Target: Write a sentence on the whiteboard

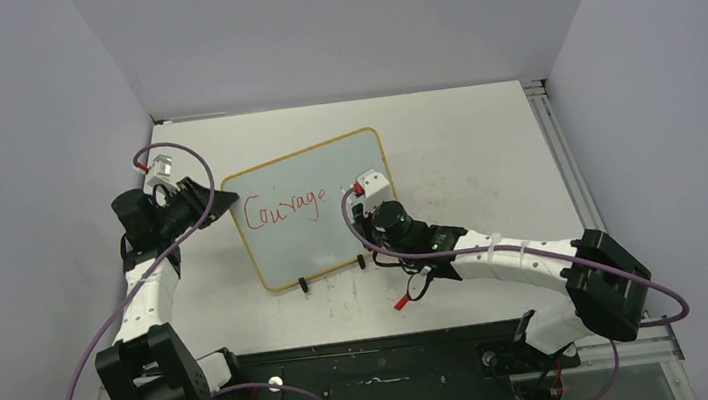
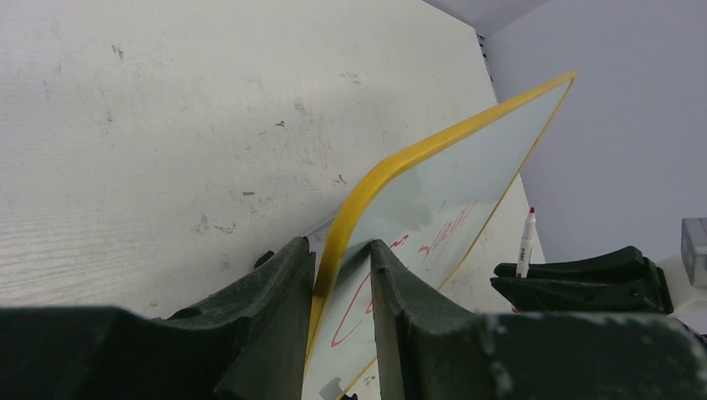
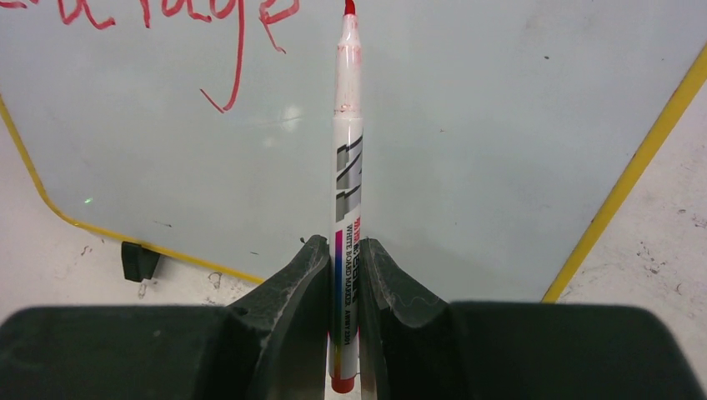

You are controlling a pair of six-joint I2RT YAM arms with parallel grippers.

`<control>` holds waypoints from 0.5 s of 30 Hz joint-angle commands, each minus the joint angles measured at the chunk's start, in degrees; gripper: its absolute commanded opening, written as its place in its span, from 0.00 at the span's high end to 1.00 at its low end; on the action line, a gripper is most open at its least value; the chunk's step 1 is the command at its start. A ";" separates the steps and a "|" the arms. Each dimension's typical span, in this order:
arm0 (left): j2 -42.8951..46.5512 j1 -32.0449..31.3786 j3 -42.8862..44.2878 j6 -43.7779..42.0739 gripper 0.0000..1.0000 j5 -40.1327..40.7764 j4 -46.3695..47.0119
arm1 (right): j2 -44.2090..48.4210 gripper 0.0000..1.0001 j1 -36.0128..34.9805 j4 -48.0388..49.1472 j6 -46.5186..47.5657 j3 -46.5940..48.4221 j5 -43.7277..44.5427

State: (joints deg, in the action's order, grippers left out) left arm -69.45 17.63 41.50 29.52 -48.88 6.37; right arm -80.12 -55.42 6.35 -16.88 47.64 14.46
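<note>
The whiteboard (image 1: 334, 237) stands tilted on the table on its black clip feet (image 1: 303, 285), with a yellow frame. The red word "Courage" (image 1: 286, 209) is written across its upper part; I see no other words. My left gripper (image 1: 220, 203) is shut on the board's upper left edge; in the left wrist view its jaws (image 2: 342, 250) clamp the yellow frame (image 2: 400, 162). My right gripper (image 1: 366, 195) is shut on a red whiteboard marker (image 3: 348, 167). The marker's tip points at the board face (image 3: 500, 125), just right of the end of "Courage" (image 3: 242, 50). The marker also shows in the left wrist view (image 2: 526, 243).
The scuffed white tabletop (image 1: 465, 147) is boxed in by pale walls at the back and both sides. A metal rail (image 1: 552, 137) runs along its right edge. Purple cables loop round both arms, and a red marker cap lies on the table by the right arm.
</note>
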 commanded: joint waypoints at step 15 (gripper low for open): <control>0.69 0.13 1.40 -1.05 0.71 -0.50 -0.13 | -6.22 0.95 1.92 -0.79 -1.10 5.91 -3.02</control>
State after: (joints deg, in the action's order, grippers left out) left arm -69.45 17.63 41.50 29.45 -48.88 6.15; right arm -85.27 -53.95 5.39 -17.17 50.48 11.94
